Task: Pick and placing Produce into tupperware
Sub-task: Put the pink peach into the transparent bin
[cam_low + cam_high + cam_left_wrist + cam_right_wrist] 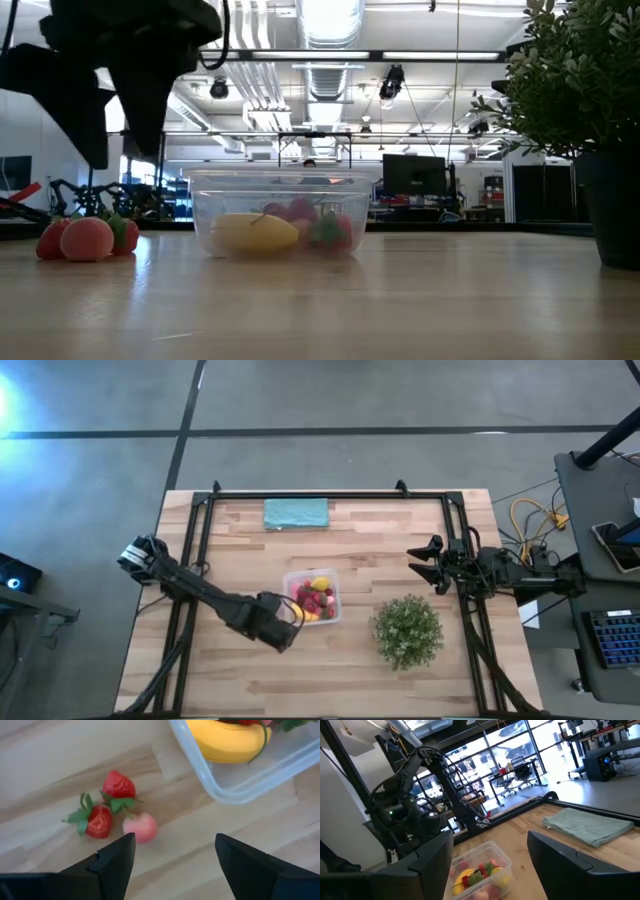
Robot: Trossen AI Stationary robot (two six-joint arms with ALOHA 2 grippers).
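Tupperware point(312, 596) sits mid-surface, holding a banana point(227, 740) and red fruits. I see my left end effector point(172, 855) just beside its corner, fingers apart and empty, over two strawberries point(107, 802) and a pink fruit point(140, 827) lying loose on the wood. My right end effector point(425, 562) waits at the surface's right side, fingers apart.
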